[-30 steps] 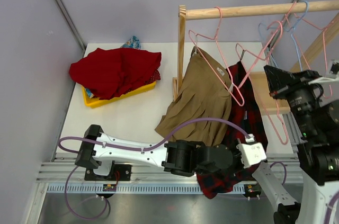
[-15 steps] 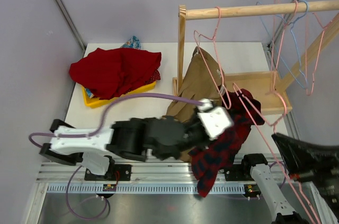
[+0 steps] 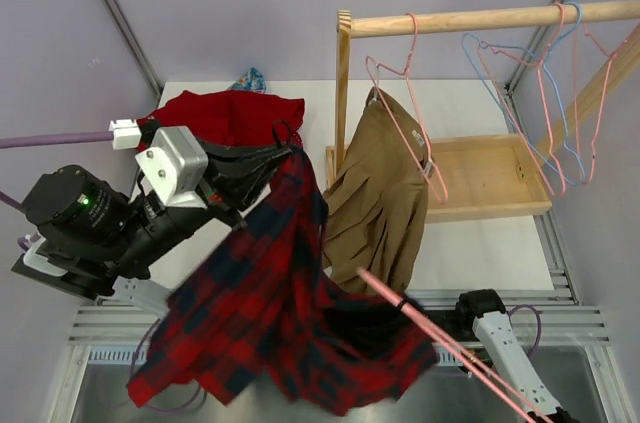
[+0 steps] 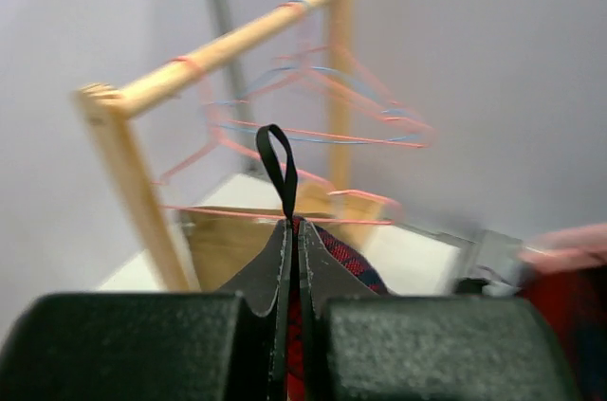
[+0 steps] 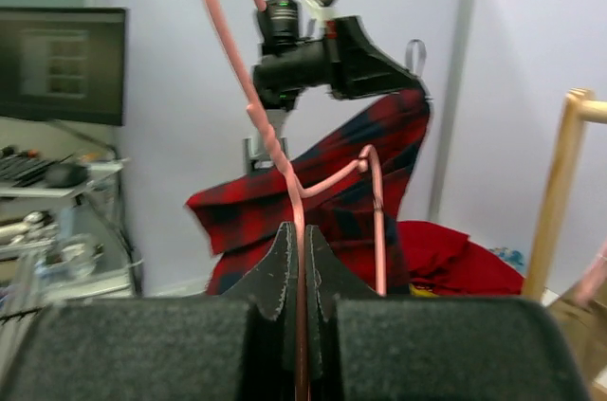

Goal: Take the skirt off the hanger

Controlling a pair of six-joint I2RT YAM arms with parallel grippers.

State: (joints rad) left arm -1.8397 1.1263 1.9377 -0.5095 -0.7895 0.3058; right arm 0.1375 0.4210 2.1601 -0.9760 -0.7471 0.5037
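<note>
Two pincers are both shut tight, each on its own thing. The left pincer (image 3: 278, 149), raised high over the left side of the bench (image 3: 462, 108), has its jaws pressed together on the dark waistband edge of the red and navy plaid skirt (image 3: 270, 293). In the left wrist view, a thin black loop (image 4: 288, 204) stands up just above the closed tips of that pincer (image 4: 292, 230), and a little plaid cloth (image 4: 337, 251) shows right behind them. From this grip the skirt hangs down and spreads toward the near edge of the bench, its lower folds trailing past the front rail. The right pincer (image 5: 299, 235) is out of the overhead view; its wrist camera shows the jaws clamped on the wire of a pink hanger (image 5: 298, 211). From above, the hanger (image 3: 440, 338) runs as a slanted pink line from the lower right up to the skirt's right-hand folds, touching or lying over them; whether cloth is hooked on it cannot be told. The right wrist view puts the skirt (image 5: 398, 136) beyond the hanger, dangling from the left arm, well apart from the right pincer. Behind, a khaki garment (image 3: 375, 193) hangs on the wooden rack (image 3: 450, 18), and a red cloth (image 3: 220, 123) fills a yellow tray (image 3: 270, 171).
</note>
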